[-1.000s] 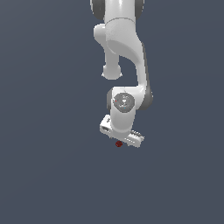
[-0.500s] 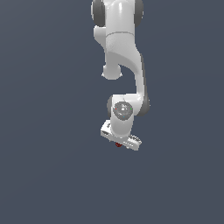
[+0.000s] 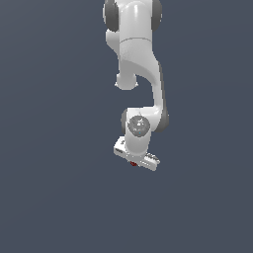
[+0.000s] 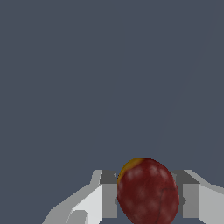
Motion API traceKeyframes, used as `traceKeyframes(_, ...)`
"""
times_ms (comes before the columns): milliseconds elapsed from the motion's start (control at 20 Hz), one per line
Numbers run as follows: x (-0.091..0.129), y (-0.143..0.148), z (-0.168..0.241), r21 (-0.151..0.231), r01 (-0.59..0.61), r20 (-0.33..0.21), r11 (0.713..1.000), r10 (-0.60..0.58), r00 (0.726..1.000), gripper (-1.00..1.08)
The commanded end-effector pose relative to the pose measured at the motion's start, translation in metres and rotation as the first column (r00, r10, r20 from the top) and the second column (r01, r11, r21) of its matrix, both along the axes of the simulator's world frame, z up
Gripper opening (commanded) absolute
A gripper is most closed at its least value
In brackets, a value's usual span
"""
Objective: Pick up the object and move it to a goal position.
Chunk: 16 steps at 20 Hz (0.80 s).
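Hand [image 4: 148,194] clamps mottled dark red egg-shaped ball [image 4: 148,191], yellowish patch on top.

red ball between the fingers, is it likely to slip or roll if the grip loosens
Probably yes. The red ball is rounded and egg-like with no flat face, so it would likely roll once released. The fingers seem to touch it only along narrow curved sides, so it may squirt out under uneven pressure. It keeps its shape in the grip, suggesting it is fairly stiff.

Fingers [image 4: 109,194] closed, arm [image 3: 138,74] downward
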<state>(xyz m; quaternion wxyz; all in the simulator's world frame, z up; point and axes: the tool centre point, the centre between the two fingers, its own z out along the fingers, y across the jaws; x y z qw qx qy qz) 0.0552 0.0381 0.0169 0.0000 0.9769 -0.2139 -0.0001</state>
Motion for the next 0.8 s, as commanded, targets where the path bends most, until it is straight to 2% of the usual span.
traceKeyframes(0, 0.000, 0.000, 0.000, 0.000, 0.000, 0.000, 1.000, 0.000, 1.000, -1.00)
traceKeyframes(400, 0.001, -0.003, 0.009, 0.000, 0.000, 0.000, 1.000, 0.000, 1.000, -1.00)
traceKeyframes(750, 0.005, -0.017, 0.052, 0.000, 0.000, 0.000, 1.000, 0.000, 1.000, -1.00)
